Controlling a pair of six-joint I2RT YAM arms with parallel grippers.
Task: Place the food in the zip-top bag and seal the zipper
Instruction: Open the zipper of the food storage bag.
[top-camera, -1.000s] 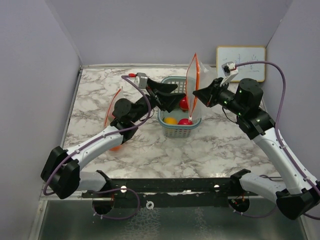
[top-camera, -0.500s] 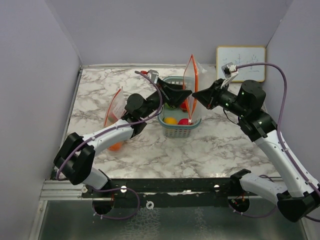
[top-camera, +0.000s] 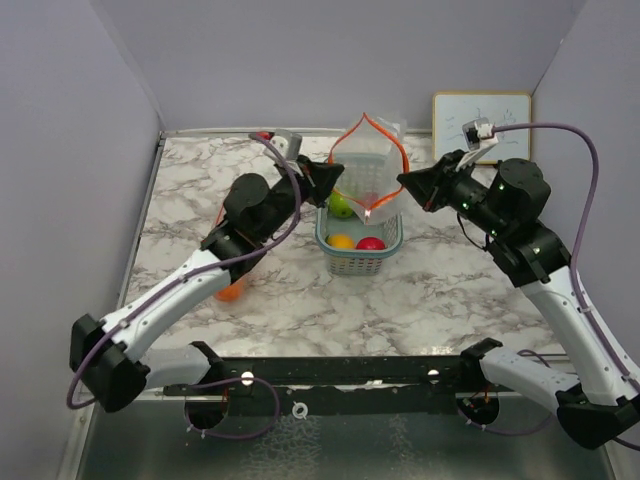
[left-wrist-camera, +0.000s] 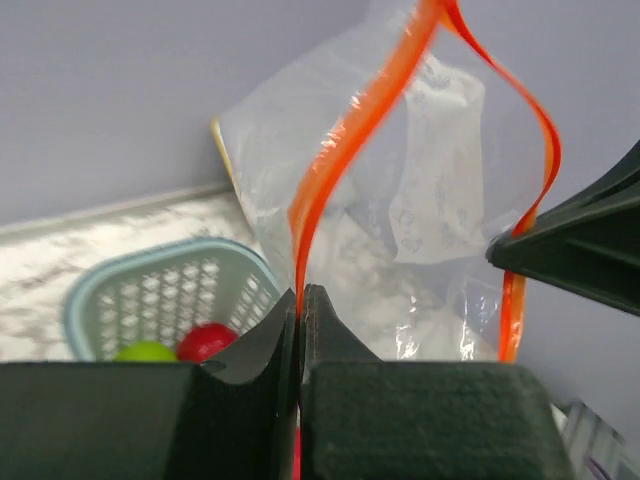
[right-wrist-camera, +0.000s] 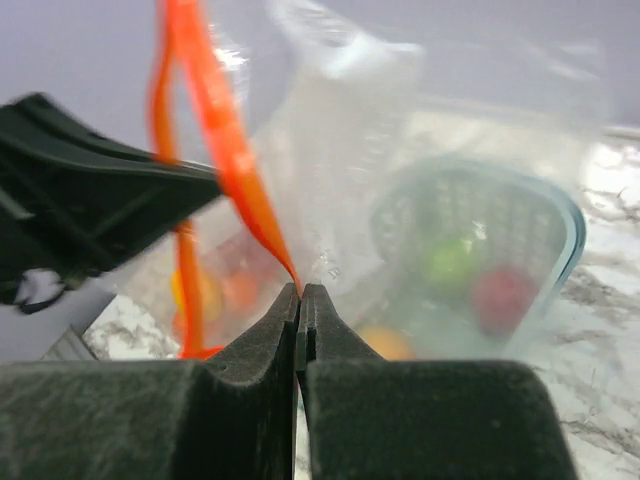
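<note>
Pale lilac walls enclose a marbled table (top-camera: 430, 300). The left claw (top-camera: 333, 180) and right claw (top-camera: 404, 182) are each clamped on opposite sides of the orange rim of the zip-top bag (top-camera: 368, 165), spreading its mouth above the teal basket (top-camera: 352, 264). Some food (top-camera: 371, 243) lies in the basket, some in another bag at the left. This looks like the opening step. Next, one claw must probably let go to fetch fruit without collapsing the bag.

Top camera looks down from behind; both wrist cameras face the bag (top-camera: 368, 165) closely, sharing the basket (left-wrist-camera: 150, 300)
</note>
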